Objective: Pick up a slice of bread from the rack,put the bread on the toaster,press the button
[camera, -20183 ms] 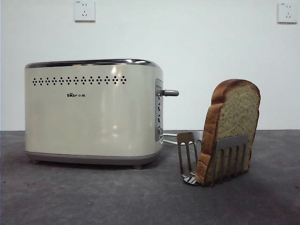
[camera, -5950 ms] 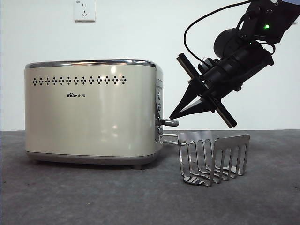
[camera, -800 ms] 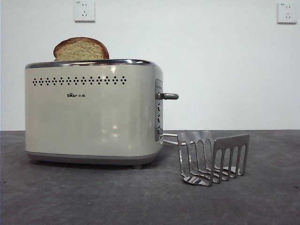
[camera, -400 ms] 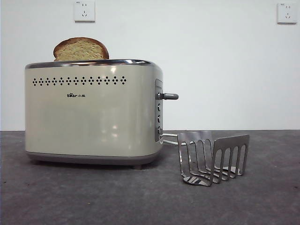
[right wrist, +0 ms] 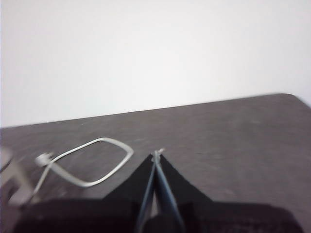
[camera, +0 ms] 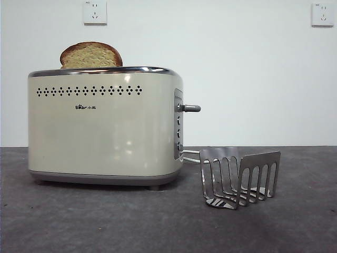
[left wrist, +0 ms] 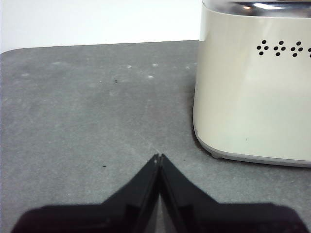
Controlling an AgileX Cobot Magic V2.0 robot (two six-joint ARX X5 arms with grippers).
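Observation:
The slice of bread (camera: 91, 55) stands in the toaster (camera: 105, 126), its domed top sticking out above the chrome rim. The button (camera: 190, 108), a grey lever knob, sits high on the toaster's narrow end panel. The rack (camera: 239, 176) stands empty to the right of the toaster. No arm shows in the front view. My left gripper (left wrist: 159, 156) is shut and empty above the table, near the toaster's corner (left wrist: 252, 87). My right gripper (right wrist: 156, 153) is shut and empty over the table, away from the toaster.
A white power cord (right wrist: 87, 162) loops on the dark table in the right wrist view; it also shows behind the rack in the front view (camera: 190, 155). Two wall sockets (camera: 95, 11) sit high on the white wall.
Nothing has visibly changed over the last second. Much earlier, the bread stood in the rack, and a gripper pressed the lever down; the lever is now back up.

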